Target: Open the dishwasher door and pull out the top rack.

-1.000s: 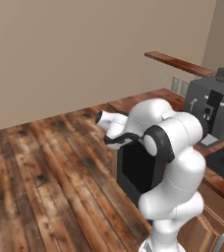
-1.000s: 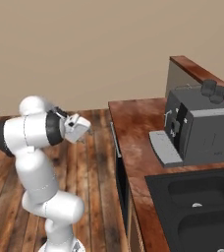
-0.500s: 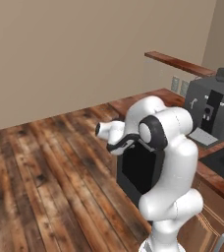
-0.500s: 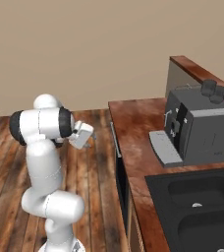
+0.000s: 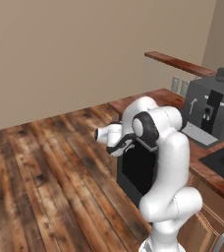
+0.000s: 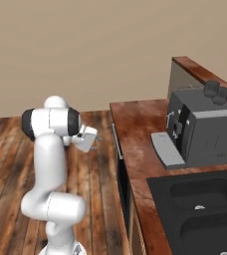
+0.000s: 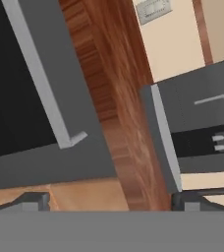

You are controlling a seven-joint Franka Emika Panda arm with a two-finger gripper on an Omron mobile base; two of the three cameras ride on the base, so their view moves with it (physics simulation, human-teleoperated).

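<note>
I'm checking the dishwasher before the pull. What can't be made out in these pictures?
- Top rack: behind the shut dishwasher door.
- Door in left base view: partly covered by the arm.
- Door handle in hand view: cut off by the top edge.
- Gripper fingers: tips alone show, wide apart.

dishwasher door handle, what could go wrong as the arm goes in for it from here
The open jaws sit off the end of the silver bar handle, so closing now may miss it or catch only its tip. The dishwasher door is shut under the wooden counter, so the hand could hit the counter edge. The coffee machine stands close behind.
</note>
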